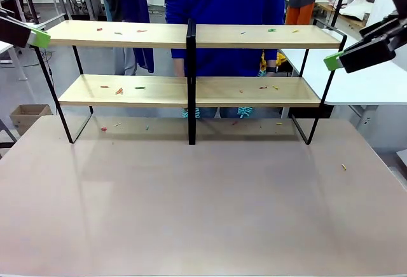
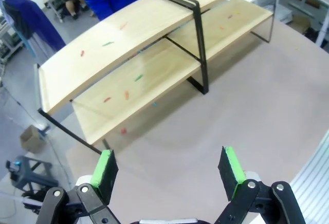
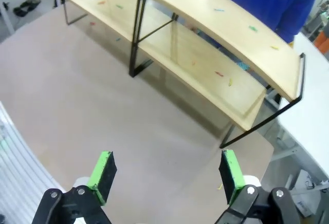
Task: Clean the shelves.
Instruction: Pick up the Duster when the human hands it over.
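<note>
The shelves point(image 1: 191, 89) stand across the far half of the table: two light wooden boards on a thin black frame with a central black upright. Small red, green and orange scraps point(image 1: 119, 91) lie scattered on both boards. My left gripper point(image 1: 37, 37) hangs beyond the rack's upper left end, and my right gripper point(image 1: 336, 59) beyond its upper right end. The left wrist view has the left gripper point(image 2: 169, 170) open and empty above the table, facing the shelves point(image 2: 154, 54). In the right wrist view the right gripper point(image 3: 167, 171) is also open and empty, short of the shelves point(image 3: 216, 44).
A person in a blue top point(image 1: 222, 4) stands right behind the rack. A few scraps point(image 1: 103, 128) lie on the table point(image 1: 203, 213) under and beside it, one near the right edge point(image 1: 343, 166). A white table point(image 1: 381, 83) adjoins at the right; a cardboard box point(image 1: 28, 115) sits on the floor at the left.
</note>
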Motion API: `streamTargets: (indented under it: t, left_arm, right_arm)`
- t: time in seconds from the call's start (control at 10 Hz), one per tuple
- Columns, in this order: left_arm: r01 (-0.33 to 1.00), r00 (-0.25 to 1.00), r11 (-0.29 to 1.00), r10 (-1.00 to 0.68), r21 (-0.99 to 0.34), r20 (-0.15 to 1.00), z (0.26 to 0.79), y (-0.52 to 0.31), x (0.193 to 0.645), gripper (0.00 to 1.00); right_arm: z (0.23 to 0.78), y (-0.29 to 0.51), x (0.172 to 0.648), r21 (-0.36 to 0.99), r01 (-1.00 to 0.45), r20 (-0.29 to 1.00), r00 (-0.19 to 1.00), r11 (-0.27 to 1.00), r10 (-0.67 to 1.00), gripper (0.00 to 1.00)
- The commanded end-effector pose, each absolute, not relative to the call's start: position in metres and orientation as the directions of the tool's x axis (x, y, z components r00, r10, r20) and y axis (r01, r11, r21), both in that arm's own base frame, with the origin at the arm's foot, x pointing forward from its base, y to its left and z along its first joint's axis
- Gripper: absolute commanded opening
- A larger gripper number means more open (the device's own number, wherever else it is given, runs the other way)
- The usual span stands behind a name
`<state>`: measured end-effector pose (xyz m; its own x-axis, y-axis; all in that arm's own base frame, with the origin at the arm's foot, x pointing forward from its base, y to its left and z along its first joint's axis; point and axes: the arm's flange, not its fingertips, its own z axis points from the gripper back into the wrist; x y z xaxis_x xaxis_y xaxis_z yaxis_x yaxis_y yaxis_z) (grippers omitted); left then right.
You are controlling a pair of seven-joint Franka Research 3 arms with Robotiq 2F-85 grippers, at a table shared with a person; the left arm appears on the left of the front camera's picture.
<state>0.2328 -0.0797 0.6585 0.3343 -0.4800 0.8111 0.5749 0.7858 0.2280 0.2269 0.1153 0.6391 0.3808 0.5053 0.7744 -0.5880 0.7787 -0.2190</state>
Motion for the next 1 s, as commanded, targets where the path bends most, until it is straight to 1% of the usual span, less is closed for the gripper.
streamTargets:
  t: [0.0, 0.1, 0.2, 0.6, 0.9]
  left_arm:
    - [0.632, 0.397, 0.769, -0.429, 0.098, 0.811, 0.672, -0.057, 0.245, 1.0]
    - [0.628, 0.408, 0.777, -0.382, 0.049, 0.829, 0.678, -0.043, 0.246, 1.0]
    - [0.605, 0.408, 0.796, -0.327, 0.016, 0.852, 0.685, -0.031, 0.246, 1.0]
    - [0.535, 0.429, 0.844, -0.223, -0.047, 0.875, 0.704, -0.005, 0.255, 1.0]
    - [0.529, 0.423, 0.848, -0.223, -0.039, 0.878, 0.705, -0.017, 0.262, 1.0]
  right_arm:
    - [0.661, 0.096, 0.242, 0.0, -0.655, 0.752, 0.498, 0.756, 0.431, 1.0]
    - [0.671, 0.084, 0.245, 0.063, -0.658, 0.748, 0.529, 0.751, 0.401, 1.0]
    - [0.682, 0.072, 0.245, 0.092, -0.647, 0.766, 0.531, 0.757, 0.361, 1.0]
    - [0.719, 0.048, 0.234, 0.073, -0.578, 0.828, 0.489, 0.813, 0.274, 1.0]
    - [0.717, 0.046, 0.236, 0.084, -0.572, 0.837, 0.485, 0.816, 0.254, 1.0]
